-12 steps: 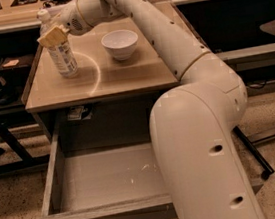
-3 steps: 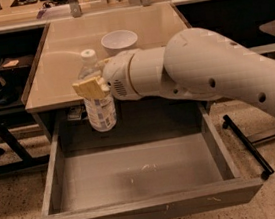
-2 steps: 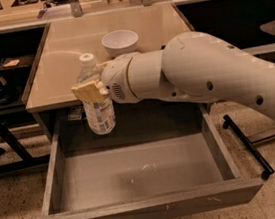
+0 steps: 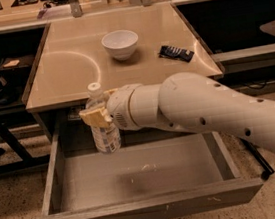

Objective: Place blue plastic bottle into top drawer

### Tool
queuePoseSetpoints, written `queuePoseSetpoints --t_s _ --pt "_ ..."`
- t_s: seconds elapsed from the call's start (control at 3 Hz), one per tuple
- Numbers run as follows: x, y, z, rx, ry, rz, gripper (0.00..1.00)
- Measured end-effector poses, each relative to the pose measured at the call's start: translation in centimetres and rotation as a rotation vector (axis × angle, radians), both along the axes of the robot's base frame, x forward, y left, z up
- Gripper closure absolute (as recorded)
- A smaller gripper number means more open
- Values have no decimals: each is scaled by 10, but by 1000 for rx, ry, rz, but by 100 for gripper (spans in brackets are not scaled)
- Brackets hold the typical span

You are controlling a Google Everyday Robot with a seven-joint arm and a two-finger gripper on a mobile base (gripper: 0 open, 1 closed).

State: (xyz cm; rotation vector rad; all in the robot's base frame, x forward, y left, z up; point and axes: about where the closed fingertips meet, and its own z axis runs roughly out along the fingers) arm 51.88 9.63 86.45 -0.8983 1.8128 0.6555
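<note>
Hanging upright over the rear left of the one open, wide, shallow grey top drawer (image 4: pixel 175 169), the single clear plastic water bottle (image 4: pixel 107 138) with white cap and bluish label is pinched around its upper body by the tan-padded gripper (image 4: pixel 98 117). One round white bowl (image 4: pixel 120 43) and one small dark blue flat packet (image 4: pixel 176 52) sit well apart on the tan table top (image 4: pixel 67 70) behind. The thick white arm (image 4: pixel 202 105) extends from the right, roughly level, hiding the drawer's back wall.

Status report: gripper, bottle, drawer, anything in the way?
Gripper shut on blue plastic bottle above open top drawer, rear left. Not yet set down. White bowl, dark packet on table, clear of path.
</note>
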Motion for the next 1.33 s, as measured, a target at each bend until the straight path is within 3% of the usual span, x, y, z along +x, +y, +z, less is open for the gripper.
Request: queuePoseSetpoints --t_s 0.67,1.33 --pt "30 -15 -62 -14 -64 -66 100" --pt "41 -31 -123 -20 -69 -121 100"
